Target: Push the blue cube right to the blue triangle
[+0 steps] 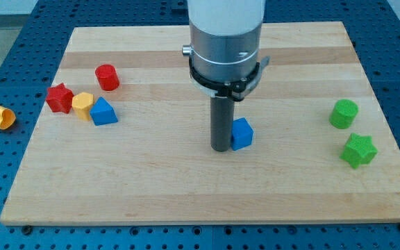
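Observation:
The blue cube (242, 133) sits near the middle of the wooden board (186, 187). My tip (220, 148) rests on the board right against the cube's left side; the dark rod hides the cube's left edge. The blue triangle (103, 111) lies far to the view's left, touching a yellow block (82, 105).
A red star (60, 98) sits left of the yellow block and a red cylinder (107, 77) above them. A green cylinder (344, 113) and a green star (359, 151) lie at the view's right. A yellow block (1, 116) lies off the board at the left.

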Action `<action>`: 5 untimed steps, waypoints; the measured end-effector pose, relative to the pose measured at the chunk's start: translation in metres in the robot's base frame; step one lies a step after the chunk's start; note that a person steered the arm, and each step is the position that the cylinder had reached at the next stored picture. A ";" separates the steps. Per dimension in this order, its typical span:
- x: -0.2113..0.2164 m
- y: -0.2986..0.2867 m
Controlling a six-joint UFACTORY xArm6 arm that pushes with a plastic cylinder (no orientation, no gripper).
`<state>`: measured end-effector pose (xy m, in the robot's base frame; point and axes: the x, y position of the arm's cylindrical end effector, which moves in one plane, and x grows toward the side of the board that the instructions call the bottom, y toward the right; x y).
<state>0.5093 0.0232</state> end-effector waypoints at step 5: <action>-0.109 0.033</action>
<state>0.4002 0.0561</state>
